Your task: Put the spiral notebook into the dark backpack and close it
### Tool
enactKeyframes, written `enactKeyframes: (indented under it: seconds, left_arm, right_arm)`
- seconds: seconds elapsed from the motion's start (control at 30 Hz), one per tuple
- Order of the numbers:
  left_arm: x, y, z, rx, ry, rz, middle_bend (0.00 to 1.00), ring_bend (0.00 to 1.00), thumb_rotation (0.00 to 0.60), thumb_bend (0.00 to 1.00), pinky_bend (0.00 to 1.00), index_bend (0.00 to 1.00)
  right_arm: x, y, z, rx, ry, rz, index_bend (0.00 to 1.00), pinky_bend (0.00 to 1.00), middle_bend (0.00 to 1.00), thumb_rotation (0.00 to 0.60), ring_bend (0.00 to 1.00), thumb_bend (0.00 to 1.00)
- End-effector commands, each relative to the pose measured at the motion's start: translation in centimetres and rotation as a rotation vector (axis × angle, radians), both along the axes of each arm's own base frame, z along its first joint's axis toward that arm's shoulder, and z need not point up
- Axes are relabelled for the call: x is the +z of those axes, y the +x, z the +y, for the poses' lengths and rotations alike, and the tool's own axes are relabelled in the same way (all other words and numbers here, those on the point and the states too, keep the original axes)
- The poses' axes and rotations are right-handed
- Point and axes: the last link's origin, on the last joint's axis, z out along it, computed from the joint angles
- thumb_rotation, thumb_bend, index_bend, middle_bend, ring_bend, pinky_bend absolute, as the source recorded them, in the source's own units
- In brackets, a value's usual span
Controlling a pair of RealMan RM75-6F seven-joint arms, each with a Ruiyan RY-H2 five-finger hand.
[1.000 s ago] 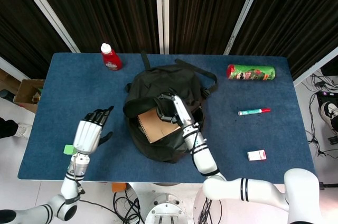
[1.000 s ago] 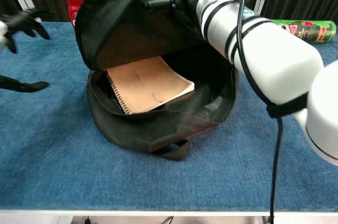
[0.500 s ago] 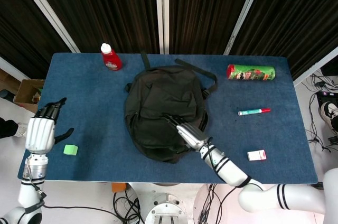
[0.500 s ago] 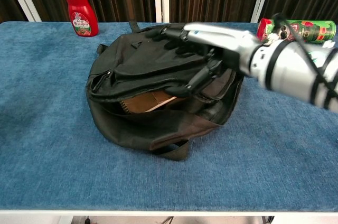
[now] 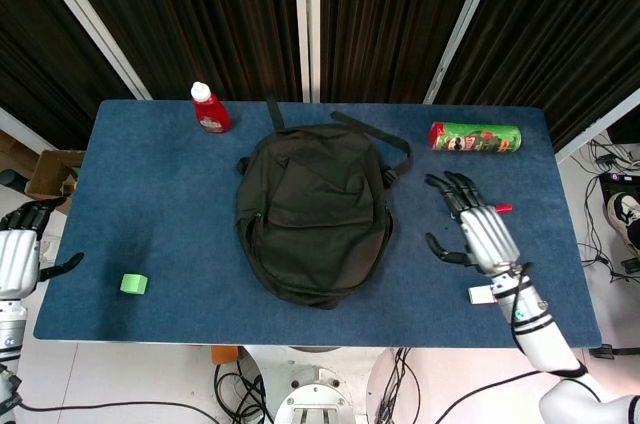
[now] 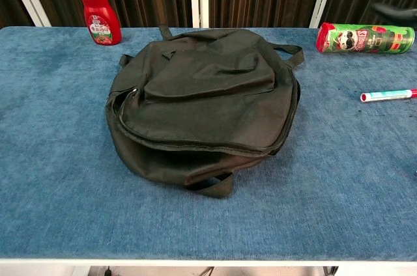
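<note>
Fingers on your right hand [image 5: 476, 227] are spread wide and hold nothing; a second ago that hand was propping the flap up over the dark backpack [image 5: 312, 212], half a second ago it was laying the flap down, and now it has pulled off to the pack's 3 o'clock, hovering over the blue surface [image 5: 150, 194] near the red-capped marker [image 6: 388, 95]. Your left hand [image 5: 18, 256] has backed away too, out past the surface's edge at 8 o'clock, fingers parted and empty.

What that means for you: the flap lies flat, and the spiral notebook, which showed inside the mouth in both earlier moments, no longer shows in either view, so I judge it is inside. The chest view shows the seam running round the front unzipped, the flap only resting over it. The task looks finished or nearly so.

The pack lies flat, long axis running 12 to 6 o'clock, straps at 12, the opening seam curving across the 6 o'clock end toward you.
</note>
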Motion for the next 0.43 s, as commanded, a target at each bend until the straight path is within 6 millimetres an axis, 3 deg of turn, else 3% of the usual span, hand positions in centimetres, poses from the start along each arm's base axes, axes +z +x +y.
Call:
enactKeyframes:
  seconds: [0.03,0.2,0.43]
  left_arm:
    - [0.3,-0.5,-1.9,0.022,-0.06,0.023,0.23,0.18,0.6,0.0,0.24,0.21]
    - [0.6,0.3,-4.9,0.013,-0.032,0.054,0.23,0.18,0.6,0.0,0.24,0.21]
    - [-0.1,1.2,-8.0,0.015,-0.027,0.068,0.23,0.18,0.6,0.0,0.24,0.22]
  right_arm:
    - [2.6,-5.5,2.0,-0.127,-0.085,0.155,0.08,0.0,0.12,0.6,0.0,0.39]
    - [4.3,-9.5,5.1,-0.215,-0.101,0.147,0.06,0.0,0.09,0.6,0.0,0.39]
    - [5.3,-12.4,8.0,-0.261,-0.147,0.091,0.06,0.0,0.09,0.6,0.0,0.39]
